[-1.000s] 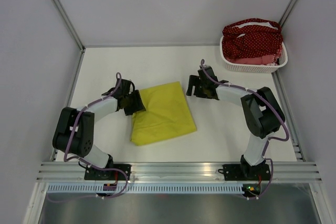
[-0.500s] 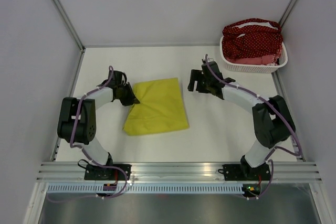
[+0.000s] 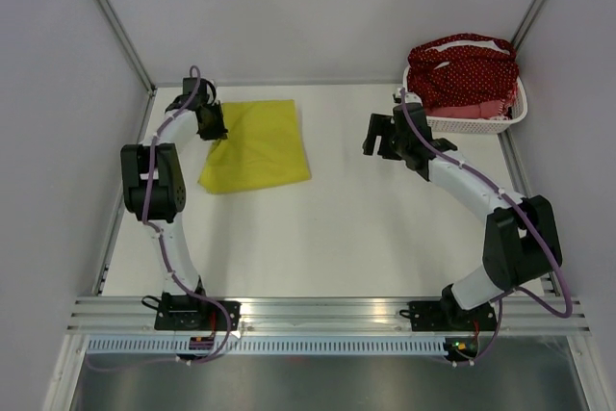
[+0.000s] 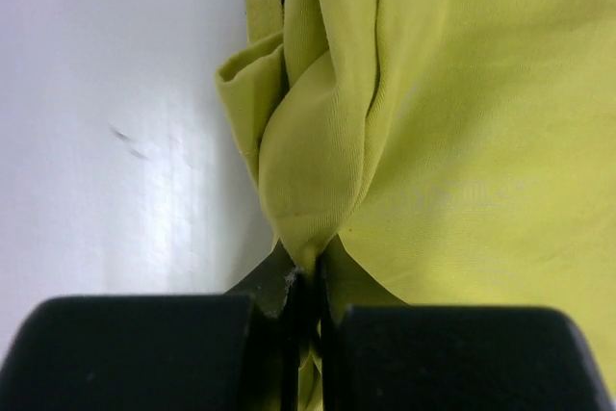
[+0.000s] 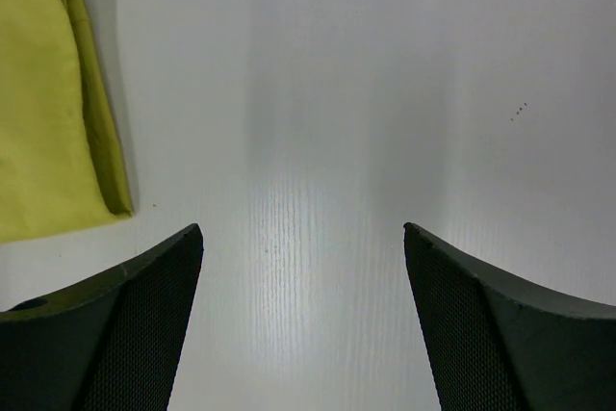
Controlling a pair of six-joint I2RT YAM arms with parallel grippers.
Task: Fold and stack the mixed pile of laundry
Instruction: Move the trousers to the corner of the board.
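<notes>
A folded yellow-green garment (image 3: pixel 256 144) lies flat at the table's far left. My left gripper (image 3: pixel 215 126) is shut on its left edge, and the pinched fold of yellow-green cloth (image 4: pixel 318 161) bunches up just beyond the fingertips (image 4: pixel 306 281). The rest of the mixed laundry pile, topped by a dark red white-dotted cloth (image 3: pixel 462 72) over a salmon-pink piece (image 3: pixel 460 111), sits in the basket. My right gripper (image 3: pixel 382 137) hovers open over bare table (image 5: pixel 303 228) between the garment and the basket, holding nothing. The garment's right edge (image 5: pixel 58 113) shows at that view's left.
A white perforated basket (image 3: pixel 469 123) stands at the far right corner, close to the right arm's forearm. Grey walls with metal frame posts enclose the table on three sides. An aluminium rail runs along the near edge.
My left gripper closed on the garment's edge and dragged it from the table's middle to the far left. The right gripper moved right and farther back, staying open.
</notes>
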